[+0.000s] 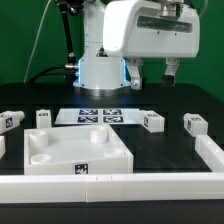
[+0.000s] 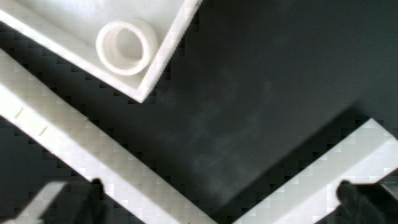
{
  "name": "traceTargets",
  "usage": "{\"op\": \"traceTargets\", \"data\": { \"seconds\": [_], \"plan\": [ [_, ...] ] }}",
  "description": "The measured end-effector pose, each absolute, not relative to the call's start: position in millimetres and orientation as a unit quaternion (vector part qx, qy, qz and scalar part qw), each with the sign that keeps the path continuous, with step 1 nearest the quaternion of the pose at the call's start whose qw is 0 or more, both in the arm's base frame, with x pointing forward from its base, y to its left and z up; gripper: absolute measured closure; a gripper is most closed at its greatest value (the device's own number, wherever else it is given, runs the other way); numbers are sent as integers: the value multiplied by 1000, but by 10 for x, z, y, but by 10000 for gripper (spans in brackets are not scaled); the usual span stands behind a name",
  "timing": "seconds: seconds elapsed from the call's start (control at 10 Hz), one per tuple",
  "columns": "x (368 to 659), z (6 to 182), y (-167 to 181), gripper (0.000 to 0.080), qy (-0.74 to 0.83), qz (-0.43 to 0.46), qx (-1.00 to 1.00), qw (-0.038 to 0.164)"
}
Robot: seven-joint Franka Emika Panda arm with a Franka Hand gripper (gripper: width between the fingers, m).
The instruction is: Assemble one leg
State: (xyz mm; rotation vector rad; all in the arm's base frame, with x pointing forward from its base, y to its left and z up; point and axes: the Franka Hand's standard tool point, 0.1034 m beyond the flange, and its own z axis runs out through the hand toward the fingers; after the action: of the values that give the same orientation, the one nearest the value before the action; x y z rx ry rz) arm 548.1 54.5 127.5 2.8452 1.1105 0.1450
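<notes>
White arm point(image 1: 150, 35) hangs high, tool point(image 1: 153, 78) apparently spread wide, empty.

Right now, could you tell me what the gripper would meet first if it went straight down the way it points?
Most likely the bare black table: the wrist view shows nothing under the open gripper. The white rail runs close by, though, so depth leaves some doubt.
</notes>
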Motion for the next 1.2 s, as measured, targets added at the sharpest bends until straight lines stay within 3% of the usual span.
{"op": "traceTargets", "data": {
  "seconds": [1.2],
  "plan": [
    [5482, 1271, 552, 150, 359, 50, 931, 45]
  ]
}}
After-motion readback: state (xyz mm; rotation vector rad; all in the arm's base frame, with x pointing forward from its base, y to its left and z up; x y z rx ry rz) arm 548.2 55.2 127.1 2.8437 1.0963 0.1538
